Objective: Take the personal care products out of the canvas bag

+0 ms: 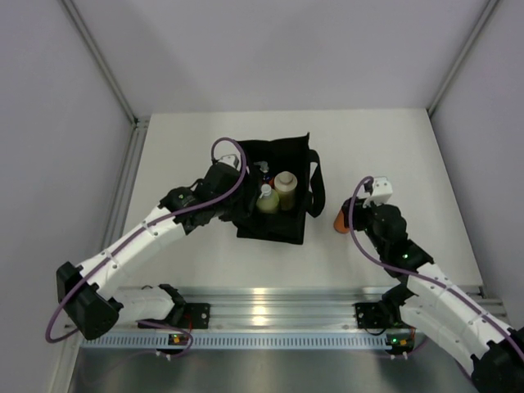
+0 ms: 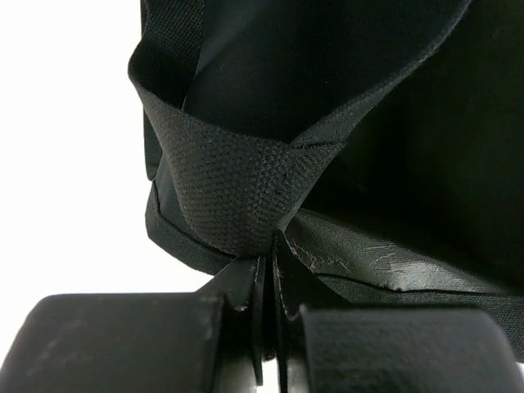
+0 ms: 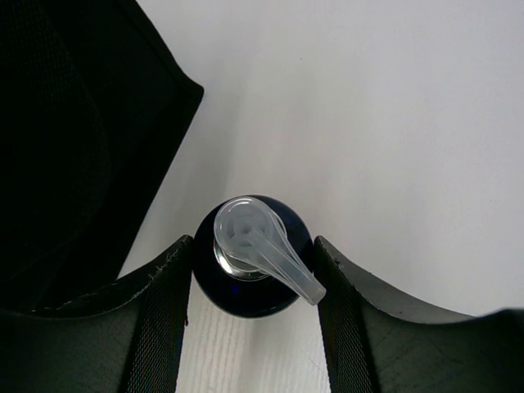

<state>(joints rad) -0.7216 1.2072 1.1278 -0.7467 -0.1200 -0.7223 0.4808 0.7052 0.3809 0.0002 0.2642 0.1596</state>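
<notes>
No brand or label can be read anywhere; from above, any print on the bottles is too small to make out. The canvas bag [image 1: 278,228] sits open in the middle of the white table [image 1: 385,147], its mouth up; two products stand inside it, touching one another: the beige bottle [image 1: 286,187] with its beige cap, and the yellow-green bottle [image 1: 266,201] with its white top on the near-left of it. Behind them, against the far inside wall, a reddish shape [image 1: 264,169] peeps out; too little shows to name it.

The left gripper [image 2: 268,264] is at the bag's left rim; its wrist view shows the jaws pinched tight on a fold of black woven strap [image 2: 237,196], with only dark fabric beyond, so the bag's inside is hidden from there.

The orange bottle [image 1: 340,220] is out on the table just to the right of the bag, apart from it; the right gripper [image 3: 252,246] is over it, one jaw to each side of its dark collar, open and not grasping it. From that wrist only the dark collar and a clear pump [image 3: 264,252] show; the orange body is hidden beneath them, and the bag's corner is cut off at the upper left.
</notes>
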